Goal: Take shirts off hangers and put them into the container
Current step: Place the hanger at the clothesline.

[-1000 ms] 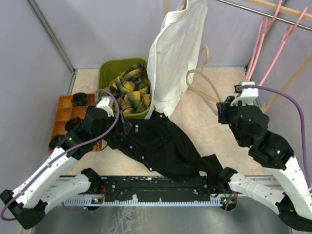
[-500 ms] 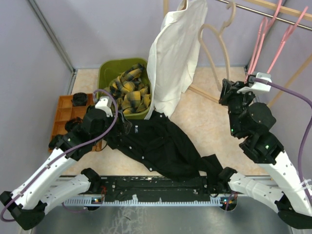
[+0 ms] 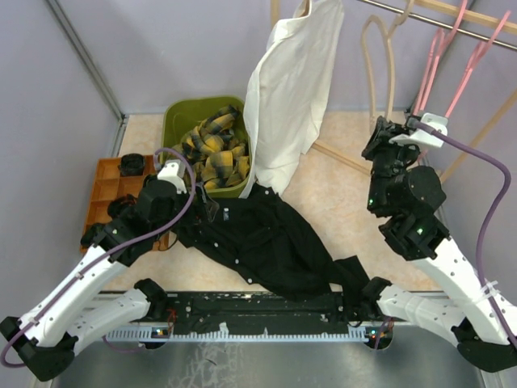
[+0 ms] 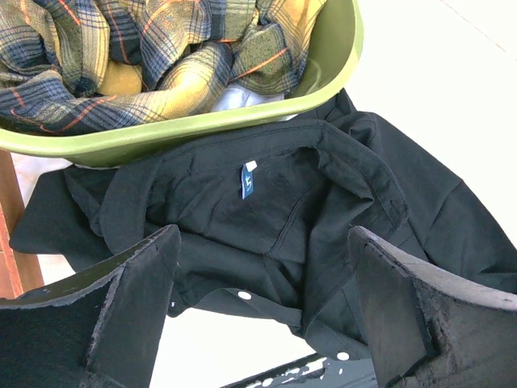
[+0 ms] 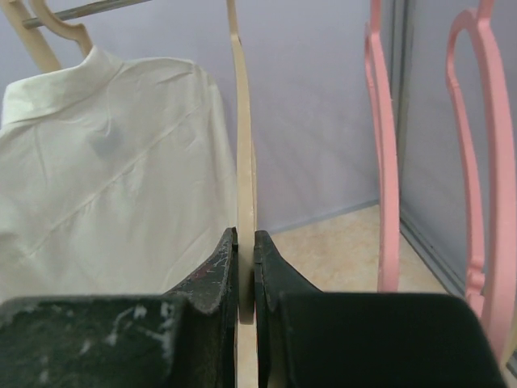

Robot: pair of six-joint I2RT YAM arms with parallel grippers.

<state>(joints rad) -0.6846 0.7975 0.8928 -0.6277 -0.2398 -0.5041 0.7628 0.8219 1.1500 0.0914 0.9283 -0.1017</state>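
A black shirt (image 3: pixel 266 242) lies spread on the table, its collar against the olive-green container (image 3: pixel 173 115). My left gripper (image 3: pixel 203 212) hovers open just above that collar; in the left wrist view the black shirt (image 4: pixel 291 202) fills the space between the fingers (image 4: pixel 137 299), below the container (image 4: pixel 202 133). A yellow-and-black plaid shirt (image 3: pixel 212 149) lies crumpled in the tub. A cream shirt (image 3: pixel 291 89) hangs on a hanger at the back. My right gripper (image 3: pixel 386 133) is raised and shut on a bare beige hanger (image 3: pixel 378 65); the right wrist view shows the hanger (image 5: pixel 242 145) pinched between the jaws.
Two pink hangers (image 3: pixel 440 56) hang from a metal rail (image 3: pixel 436 20) at the back right, close to the right gripper. An orange compartment tray (image 3: pixel 109 190) sits left of the tub. Wooden poles (image 3: pixel 477 137) lean at the right wall.
The right arm has lifted the beige hanger up from the table and back toward the rail. The left arm has stayed over the black shirt's collar.
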